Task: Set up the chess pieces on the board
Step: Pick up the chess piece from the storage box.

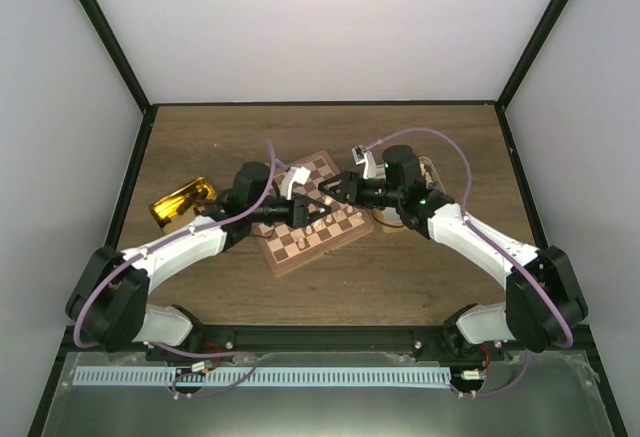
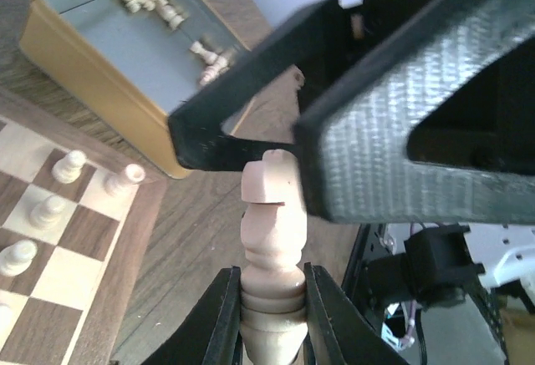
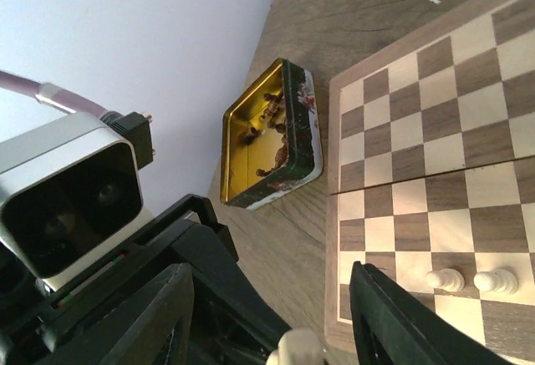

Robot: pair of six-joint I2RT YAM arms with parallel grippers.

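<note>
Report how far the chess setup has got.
Done: a few pale pieces stand on the board. In hand: the left gripper is shut on a pale chessman, with the open right gripper around its top. Left: spare pale men lie in the gold tin, dark ones in the patterned tin.

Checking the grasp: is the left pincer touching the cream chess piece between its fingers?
Touching. In the left wrist view the left pincer clamps the cream chess piece at its base, no gap on either side.
</note>
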